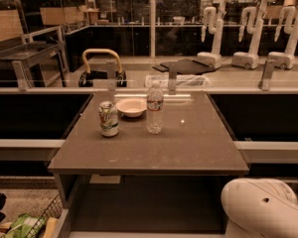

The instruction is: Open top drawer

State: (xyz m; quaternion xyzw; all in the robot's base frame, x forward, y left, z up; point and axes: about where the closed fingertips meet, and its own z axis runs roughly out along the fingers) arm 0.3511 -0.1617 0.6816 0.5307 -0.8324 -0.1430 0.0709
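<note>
Three things on the grey tabletop [193, 143], all on its far half: a can [109, 118] at the left, a pale bowl [131, 107] just behind it and to its right, and a clear water bottle [154, 108] upright just beside the bowl. Can and bottle apart, with the bowl set back between them.

Directly under the slab, the top drawer [149, 205], seen as a wide dark hollow facing the camera. A pale wall at its left side, a pale strip along the very bottom of the view. Hard to tell how far out it stands, and its pull handle cannot be made out.

Gripper outside the view; open or closed, cannot tell. Only a rounded white part of the arm [263, 207] in the lower right corner, low in front of the table's right end.

In the lower left corner, a wire basket [42, 221] with green packets [21, 225] in it. Beyond the table, a black bag [102, 77] with a tan looped handle — and further back, a row of white robots [248, 33].
</note>
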